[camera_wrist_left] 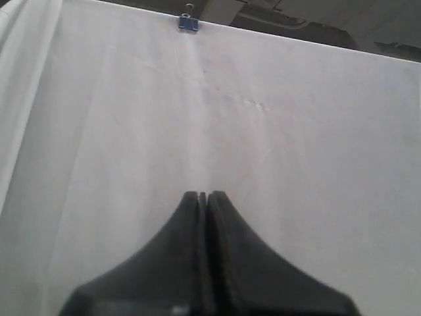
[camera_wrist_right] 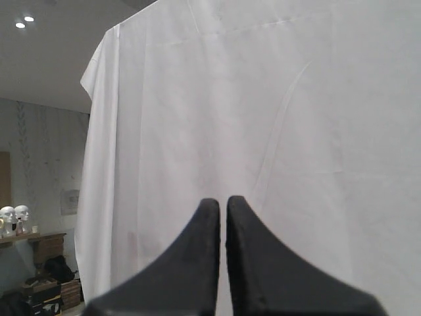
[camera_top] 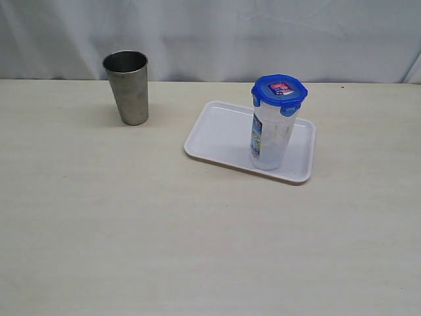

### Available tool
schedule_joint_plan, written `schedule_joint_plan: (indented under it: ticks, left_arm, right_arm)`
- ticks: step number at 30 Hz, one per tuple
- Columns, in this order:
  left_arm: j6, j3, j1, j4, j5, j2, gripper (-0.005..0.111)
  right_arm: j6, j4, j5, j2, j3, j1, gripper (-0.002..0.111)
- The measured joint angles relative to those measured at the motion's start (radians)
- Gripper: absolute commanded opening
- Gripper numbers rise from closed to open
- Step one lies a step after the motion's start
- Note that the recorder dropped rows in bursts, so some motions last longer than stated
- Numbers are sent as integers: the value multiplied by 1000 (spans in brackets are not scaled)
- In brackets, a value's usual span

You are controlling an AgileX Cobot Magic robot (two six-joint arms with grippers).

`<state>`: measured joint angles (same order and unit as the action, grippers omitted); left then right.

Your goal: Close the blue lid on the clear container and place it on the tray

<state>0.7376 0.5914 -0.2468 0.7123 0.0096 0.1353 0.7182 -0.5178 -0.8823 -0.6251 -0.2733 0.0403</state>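
**Colleague:** What is on the table (camera_top: pixel 131 230) right now?

**Me:** On my exterior camera I see a pale wood-grain surface with a white tray (camera_top: pixel 217 135) lying flat, a little right of centre. The container (camera_top: pixel 270 141) stands upright on the tray, toward its right end and close to the near rim. The lid (camera_top: pixel 279 91) sits squarely on top of the container, sticker facing up, and the flaps I can see are folded down against the sides. A steel tumbler (camera_top: pixel 127 87) stands upright on the bare table, well apart from the tray, to the left and farther back.

**Colleague:** And the grippers?

**Me:** On my left wrist camera, the left gripper (camera_wrist_left: pixel 202 196) is clenched, its two black fingers pressed together with nothing between them. It faces a white sheet (camera_wrist_left: pixel 296 131) with a small blue clip (camera_wrist_left: pixel 189 23) at the sheet's edge. On my right wrist camera, the right gripper (camera_wrist_right: pixel 222 204) is also clenched and empty, with only a thin slit between its fingers. It faces the same kind of white cloth.
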Motion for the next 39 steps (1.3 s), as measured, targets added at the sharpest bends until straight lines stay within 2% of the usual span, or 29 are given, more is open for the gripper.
schedule_joint_plan:
  ticks: [5,7,9,11,17,19,23,27,39]
  left_arm:
    - [-726,-41,93,-703,20,-19,0]
    - [-928,-66,131,-927,32,-40,0]
    - [-1042,-99,165,-1032,36,-72,0]
    - [-1090,-130,190,-1075,44,-108,0]
    - [-1122,-172,212,-1099,103,-131,0]
    - [-1104,-178,212,-1055,131,-131,0]
    - [-882,-215,212,-838,167,-133,0]
    - [-746,-257,212,-745,173,-133,0]
    - [-716,-461,212,-680,173,-133,0]
  right_arm:
    - [0,0,0,0,0,0,4]
    - [0,0,0,0,0,0,4]
    - [0,0,0,0,0,0,4]
    - [0,0,0,0,0,0,4]
    - [0,0,0,0,0,0,4]
    - [0,3,0,0,0,0,4]
    - [0,7,0,0,0,0,4]
    - [0,7,0,0,0,0,4]
    - [0,7,0,0,0,0,4]
